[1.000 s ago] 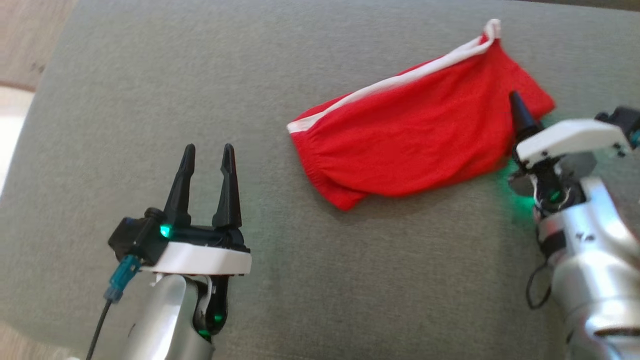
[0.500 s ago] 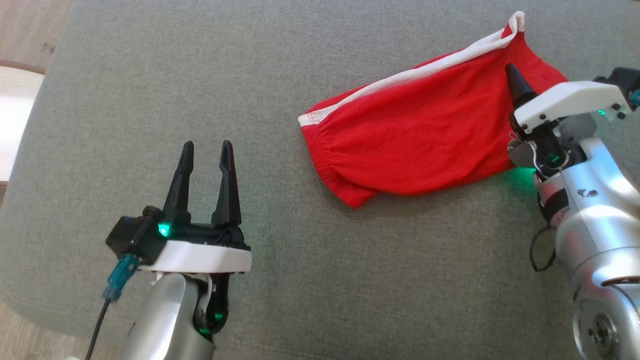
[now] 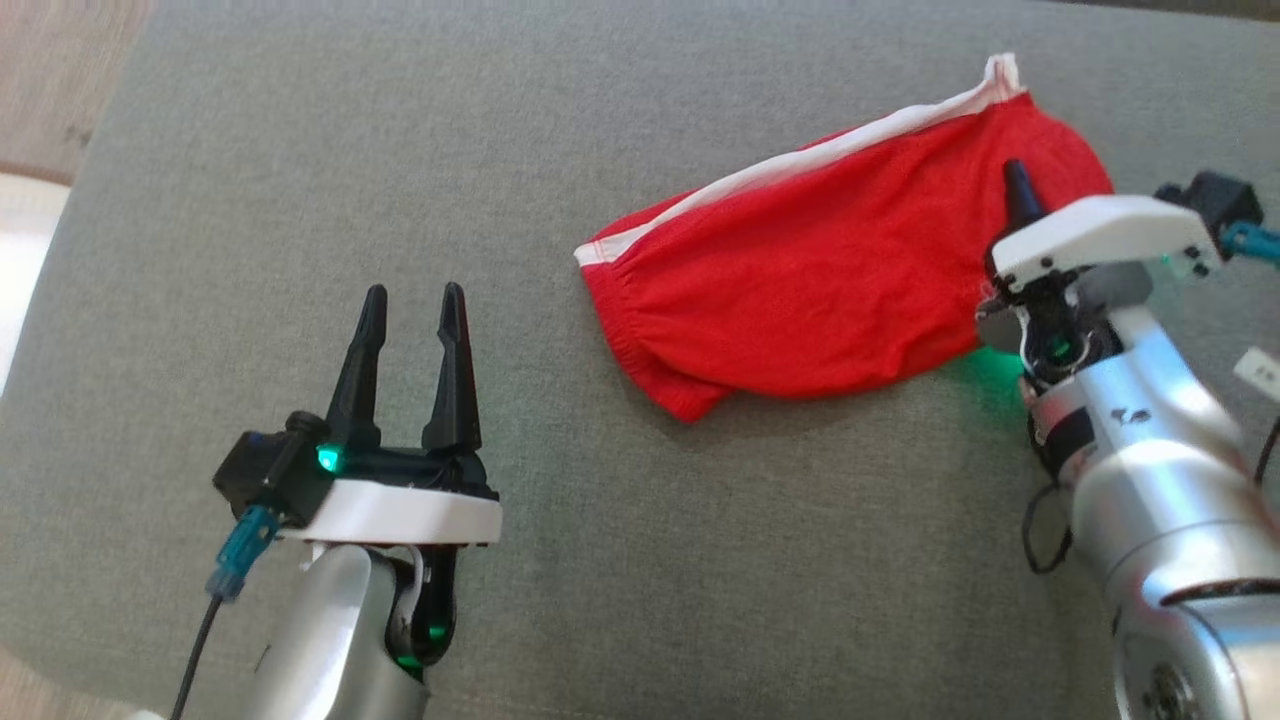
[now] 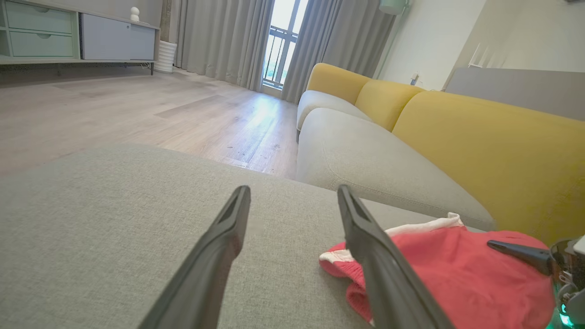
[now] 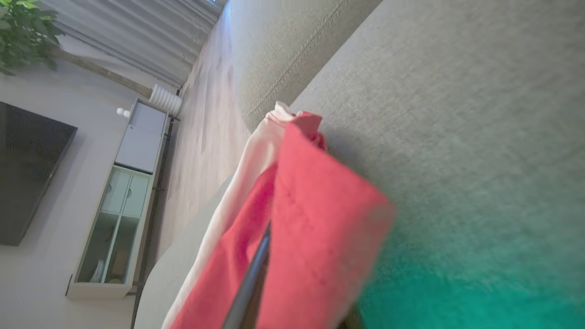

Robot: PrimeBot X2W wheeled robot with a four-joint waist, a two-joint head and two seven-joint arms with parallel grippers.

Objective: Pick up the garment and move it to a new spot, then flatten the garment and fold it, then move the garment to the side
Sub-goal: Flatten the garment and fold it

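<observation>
The red garment [image 3: 820, 290] with a white band lies on the grey sofa cushion [image 3: 640, 560], toward its far right side. The right tool [image 3: 1017, 182] is closed, pinching the cloth at its right end. The left tool [image 3: 412, 300] stands wide open and empty, well apart from it.

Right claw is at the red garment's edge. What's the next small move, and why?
Probably raise the right claw slightly, lifting the red garment off the grey cushion: the claw is shut on cloth at its right edge, the garment lies fairly flat, and the left claw is open, apart.
</observation>
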